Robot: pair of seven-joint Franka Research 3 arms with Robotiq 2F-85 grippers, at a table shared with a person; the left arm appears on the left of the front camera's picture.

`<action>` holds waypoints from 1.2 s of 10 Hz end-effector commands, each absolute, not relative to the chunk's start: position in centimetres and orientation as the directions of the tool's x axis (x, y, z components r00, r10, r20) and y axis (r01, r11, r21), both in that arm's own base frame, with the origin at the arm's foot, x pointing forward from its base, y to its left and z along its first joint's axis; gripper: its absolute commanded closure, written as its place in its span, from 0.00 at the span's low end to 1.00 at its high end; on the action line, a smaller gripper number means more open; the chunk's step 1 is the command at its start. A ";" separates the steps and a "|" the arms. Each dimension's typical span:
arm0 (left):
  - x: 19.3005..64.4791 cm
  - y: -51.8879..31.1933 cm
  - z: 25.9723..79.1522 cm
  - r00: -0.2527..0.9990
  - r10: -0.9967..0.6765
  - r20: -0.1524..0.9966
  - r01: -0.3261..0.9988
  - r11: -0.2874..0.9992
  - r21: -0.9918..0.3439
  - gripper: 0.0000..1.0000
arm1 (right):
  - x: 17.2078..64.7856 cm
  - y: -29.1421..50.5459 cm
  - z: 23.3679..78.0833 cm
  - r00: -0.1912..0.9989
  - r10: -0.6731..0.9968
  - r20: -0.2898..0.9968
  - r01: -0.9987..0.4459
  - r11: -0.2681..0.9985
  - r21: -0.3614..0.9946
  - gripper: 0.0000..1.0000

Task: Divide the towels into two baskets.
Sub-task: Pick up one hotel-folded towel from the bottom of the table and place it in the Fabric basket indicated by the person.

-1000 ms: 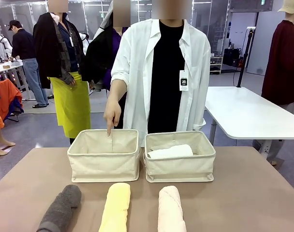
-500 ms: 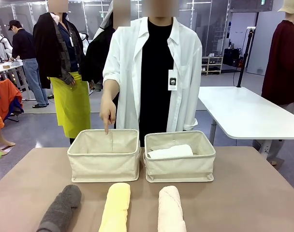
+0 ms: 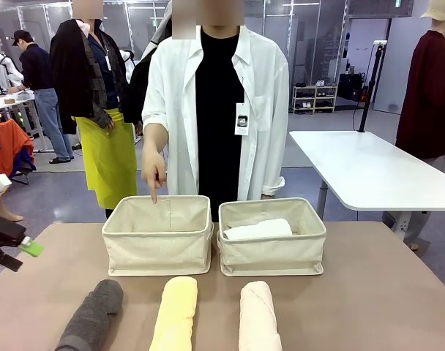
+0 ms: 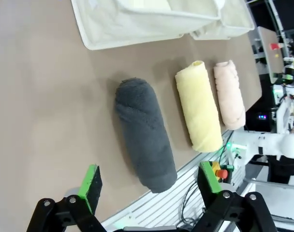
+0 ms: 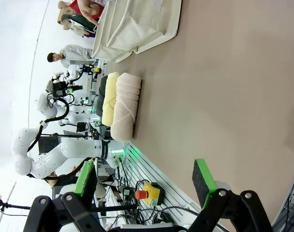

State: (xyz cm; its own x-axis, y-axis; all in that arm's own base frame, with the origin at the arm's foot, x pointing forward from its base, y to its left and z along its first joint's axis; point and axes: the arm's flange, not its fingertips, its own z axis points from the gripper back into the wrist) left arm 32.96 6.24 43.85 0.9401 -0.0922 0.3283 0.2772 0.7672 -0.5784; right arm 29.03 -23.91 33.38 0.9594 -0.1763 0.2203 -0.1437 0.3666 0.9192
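My left gripper and right gripper both stand jaws apart, empty. Grey towel lies at 4 o'clock from the left one. I judge it soft, light, compressible: grip mid-roll, across the width.

The table bears left basket, right basket, grey towel, yellow towel and pink towel.
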 end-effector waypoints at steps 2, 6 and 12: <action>29.9 0.0 40.2 0.951 -0.075 0.301 0.236 0.805 -0.544 0.00 | 28.8 -23.7 33.7 0.957 -0.179 0.230 -0.152 0.368 0.917 0.00; 29.5 -6.1 37.8 0.943 -0.218 0.252 0.305 0.870 -0.388 0.00 | 28.8 -23.7 33.7 0.957 -0.179 0.230 -0.152 0.368 0.917 0.00; 28.7 -7.5 33.9 0.965 -0.135 0.224 0.197 0.939 -0.283 0.00 | 28.8 -23.7 33.7 0.957 -0.179 0.230 -0.152 0.368 0.917 0.00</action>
State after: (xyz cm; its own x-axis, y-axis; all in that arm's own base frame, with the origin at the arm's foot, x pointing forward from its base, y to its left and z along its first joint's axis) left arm 36.63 -8.27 38.71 0.9633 -0.1668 0.2105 0.2263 0.9262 -0.3017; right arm 29.03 -23.90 33.38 0.9594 -0.1761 0.2203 -0.1438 0.3666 0.9192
